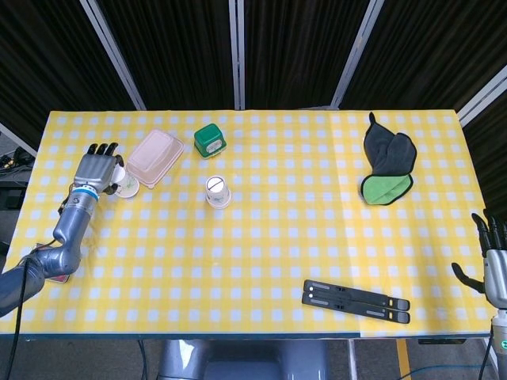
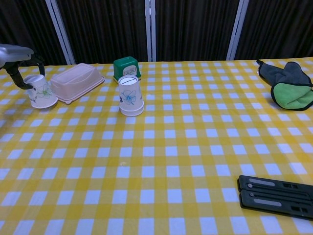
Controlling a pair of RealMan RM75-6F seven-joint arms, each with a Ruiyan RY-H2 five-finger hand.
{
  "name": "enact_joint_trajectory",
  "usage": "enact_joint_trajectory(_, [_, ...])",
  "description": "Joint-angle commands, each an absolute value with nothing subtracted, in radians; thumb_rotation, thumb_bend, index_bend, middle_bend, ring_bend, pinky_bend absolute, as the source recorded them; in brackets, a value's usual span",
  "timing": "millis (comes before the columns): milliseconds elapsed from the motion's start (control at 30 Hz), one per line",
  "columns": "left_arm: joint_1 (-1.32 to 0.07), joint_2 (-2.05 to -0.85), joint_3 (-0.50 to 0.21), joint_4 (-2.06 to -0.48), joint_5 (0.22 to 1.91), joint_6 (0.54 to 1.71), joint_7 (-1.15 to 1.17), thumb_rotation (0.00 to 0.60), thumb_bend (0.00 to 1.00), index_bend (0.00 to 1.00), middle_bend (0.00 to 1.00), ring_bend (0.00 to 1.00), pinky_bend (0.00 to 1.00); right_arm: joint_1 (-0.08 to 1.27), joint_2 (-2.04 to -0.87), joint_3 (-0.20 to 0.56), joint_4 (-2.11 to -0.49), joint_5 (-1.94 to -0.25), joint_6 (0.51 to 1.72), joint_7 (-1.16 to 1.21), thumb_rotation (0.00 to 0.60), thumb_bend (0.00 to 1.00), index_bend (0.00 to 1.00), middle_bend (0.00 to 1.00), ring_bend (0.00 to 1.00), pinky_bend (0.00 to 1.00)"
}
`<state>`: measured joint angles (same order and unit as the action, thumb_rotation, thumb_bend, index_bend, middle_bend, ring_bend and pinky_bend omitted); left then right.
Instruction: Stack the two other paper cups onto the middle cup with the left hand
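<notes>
An upside-down paper cup (image 1: 217, 191) (image 2: 130, 95) with a blue flower print stands mid-table; its base shows a doubled rim. A second flower-print paper cup (image 1: 125, 184) (image 2: 41, 91) sits at the far left beside the pink box, tilted, also upside down. My left hand (image 1: 97, 167) (image 2: 17, 59) reaches over it from the left, and its fingers curl around the cup's upper part and grip it. My right hand (image 1: 493, 261) hangs off the table's right front corner with its fingers spread and nothing in it; the chest view does not show it.
A pink lidded box (image 1: 154, 157) (image 2: 76, 82) lies just right of the gripped cup. A small green box (image 1: 209, 140) (image 2: 126, 67) stands behind the middle cup. A dark and green mitt (image 1: 388, 168) (image 2: 288, 90) lies far right. A black folded stand (image 1: 356, 301) (image 2: 276, 196) lies front right.
</notes>
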<state>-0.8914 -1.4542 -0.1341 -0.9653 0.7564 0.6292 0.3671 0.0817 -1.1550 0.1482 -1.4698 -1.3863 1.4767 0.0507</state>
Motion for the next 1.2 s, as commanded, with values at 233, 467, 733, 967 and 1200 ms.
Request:
enact_joint_trajectory(233, [-0.932,-1.312,-0.223,-1.232,0.807,0.706,0.342,0.600,0.46,0.41,0.00,0.00,0.00,0.084,-1.160,0.149,-1.463,-1.393,1.481,0.056,0.600,0.13,0.00,0.00,0.00,0.00])
enact_joint_trajectory(467, [-0.999,-1.297,-0.256,-1.357,0.779,0.740,0.405,0.600,0.46,0.39,0.00,0.00,0.00,0.083,-1.158,0.151,-1.461,-1.387,1.480,0.059,0.600,0.13,0.00,0.00,0.00,0.00])
enact_joint_trajectory(733, [-1.102,-1.348,-0.256,-1.432,0.709,0.749,0.513,0.600,0.46,0.39,0.00,0.00,0.00,0.080,-1.150,0.157,-1.460,-1.380,1.479,0.082,0.600,0.13,0.00,0.00,0.00,0.00])
enact_joint_trajectory(967, [-1.146,-1.376,-0.244,-1.459,0.654,0.777,0.563,0.600,0.46,0.40,0.00,0.00,0.00,0.078,-1.144,0.161,-1.458,-1.376,1.480,0.097,0.600,0.13,0.00,0.00,0.00,0.00])
enact_joint_trajectory(1200, [-1.172,-1.355,-0.231,-1.493,0.614,0.799,0.596,0.600,0.46,0.40,0.00,0.00,0.00,0.077,-1.142,0.161,-1.458,-1.376,1.482,0.103,0.600,0.13,0.00,0.00,0.00,0.00])
